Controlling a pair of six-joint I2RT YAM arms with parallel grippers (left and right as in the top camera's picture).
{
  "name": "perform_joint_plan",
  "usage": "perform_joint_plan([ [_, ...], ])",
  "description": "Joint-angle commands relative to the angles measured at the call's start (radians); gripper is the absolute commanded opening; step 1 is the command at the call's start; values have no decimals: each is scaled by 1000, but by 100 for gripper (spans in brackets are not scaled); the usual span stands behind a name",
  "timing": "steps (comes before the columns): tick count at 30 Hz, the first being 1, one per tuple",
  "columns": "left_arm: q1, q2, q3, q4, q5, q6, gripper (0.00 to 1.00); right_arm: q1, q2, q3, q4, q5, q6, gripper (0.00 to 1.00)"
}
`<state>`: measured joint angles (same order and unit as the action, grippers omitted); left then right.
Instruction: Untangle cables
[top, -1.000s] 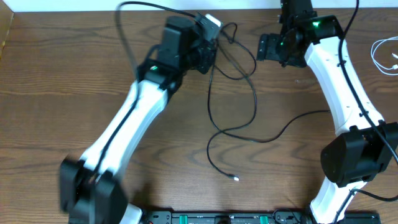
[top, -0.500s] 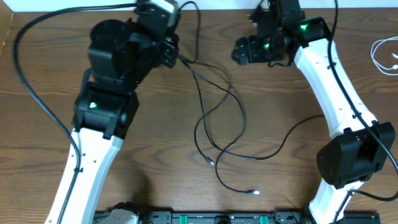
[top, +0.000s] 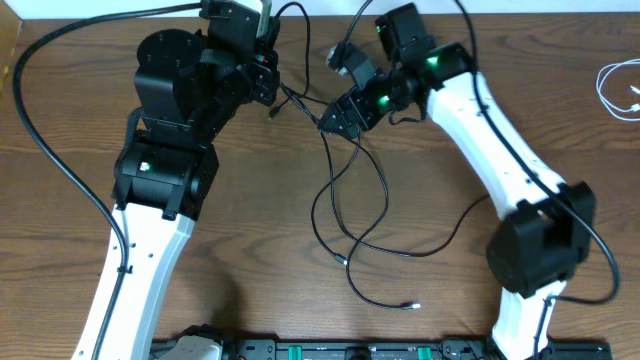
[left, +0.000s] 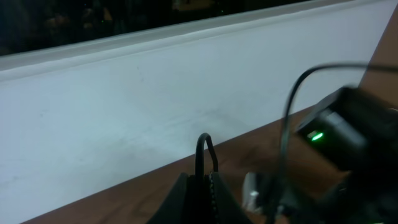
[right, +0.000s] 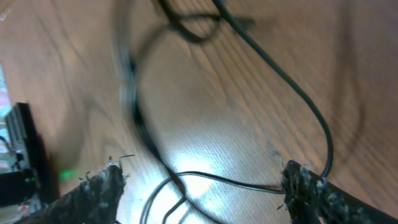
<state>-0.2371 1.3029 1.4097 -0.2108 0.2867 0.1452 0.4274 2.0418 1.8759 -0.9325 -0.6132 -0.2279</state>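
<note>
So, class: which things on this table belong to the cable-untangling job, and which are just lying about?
Part of the job:
- tangled black cables
- white cable, apart at the right edge
- left gripper, shut on a black cable
- right gripper, open over the tangle

Just there:
- wooden table
- thick arm wire
- black rail at the front edge

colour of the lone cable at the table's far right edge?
The cable is white; the overhead view shows it best.

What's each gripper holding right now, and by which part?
The left gripper is shut on a black cable, pinched at a bend, a small loop standing above the fingers. The right gripper is open, holding nothing.
</note>
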Motion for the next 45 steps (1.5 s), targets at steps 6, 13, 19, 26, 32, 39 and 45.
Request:
perform_joint_plan([
  [6, 17, -4, 8, -23, 11, -17, 7, 9, 119, -12, -5, -7, -27, 50],
  [13, 65, -1, 8, -85, -18, -18, 7, -12, 92, -8, -3, 4, 47, 2],
  [19, 147, 40, 8, -203, -175, -47, 7, -83, -59, 2, -30, 25, 128, 1],
  [26, 256, 115, 8, -291, -179, -103, 7, -233, -330, 2, -29, 105, 223, 1],
  [32, 301, 163, 8, -328, -180, -102, 7, -367, -473, 2, -27, 134, 269, 1],
  [39, 350, 228, 8, -369, -176, -102, 7, -511, -566, 2, -49, 106, 318, 1],
  [45, 335, 227, 8, -356, 3, -96, 7, -466, -519, 1, -86, 19, 318, 1],
])
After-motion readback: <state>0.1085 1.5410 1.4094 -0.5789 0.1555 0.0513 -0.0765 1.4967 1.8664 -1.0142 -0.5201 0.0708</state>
